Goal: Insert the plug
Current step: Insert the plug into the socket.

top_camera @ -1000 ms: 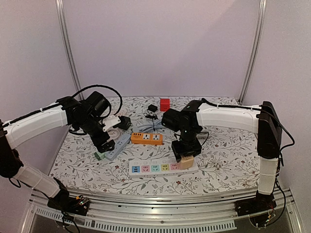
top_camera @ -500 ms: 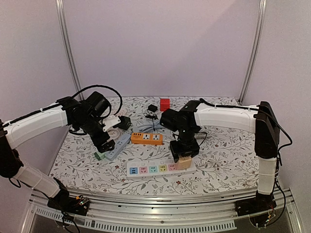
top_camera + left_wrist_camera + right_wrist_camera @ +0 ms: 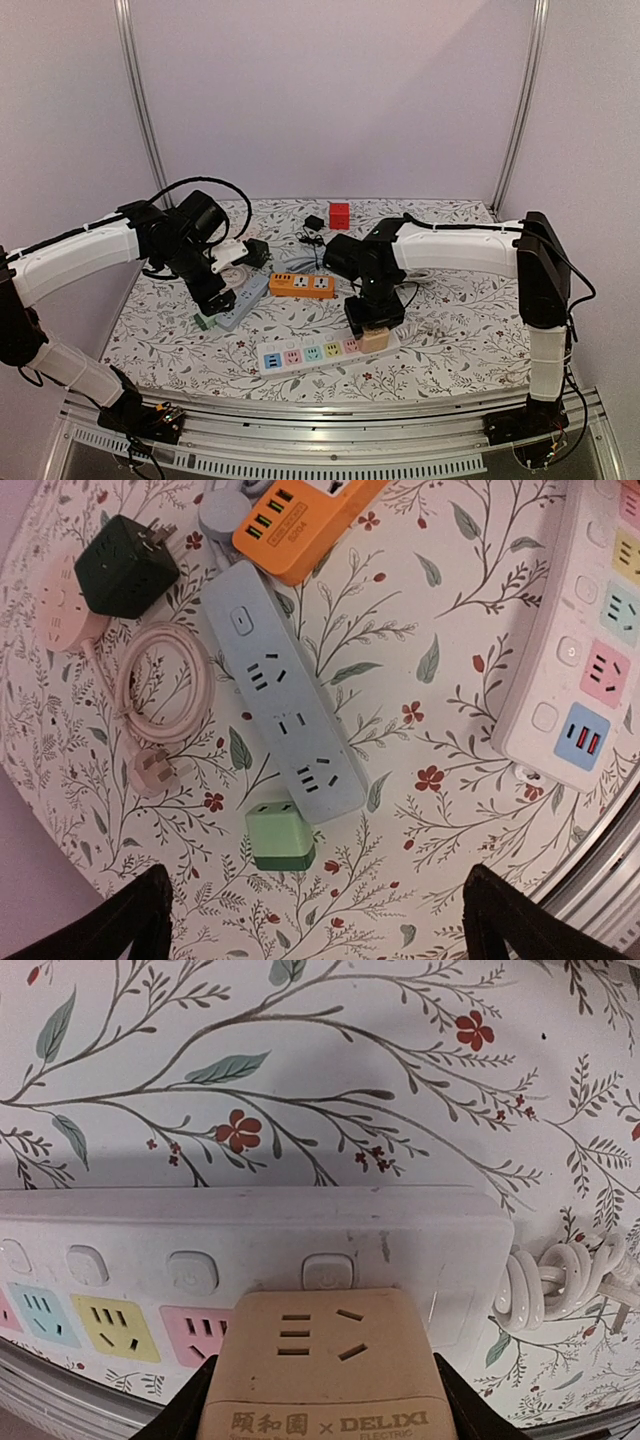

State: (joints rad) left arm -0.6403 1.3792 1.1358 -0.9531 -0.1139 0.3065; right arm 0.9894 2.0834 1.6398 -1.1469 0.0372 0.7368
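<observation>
Your right fingers (image 3: 478,1420) pinch tan plug (image 3: 325,1380) at end of white strip (image 3: 440,1250). Left fingers (image 3: 115,925) spread, holding nothing. Push crooked, plug won't go in. Nothing holds strip, may slide on bench (image 3: 400,1060).

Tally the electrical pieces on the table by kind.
Long power strips: 3 (white strip, orange strip, blue strip)
Adapter blocks: 4 (green block, dark block, red block, beige block held in the right gripper)
Corded extras: 2 (pink socket, black charger)
Total: 9
</observation>
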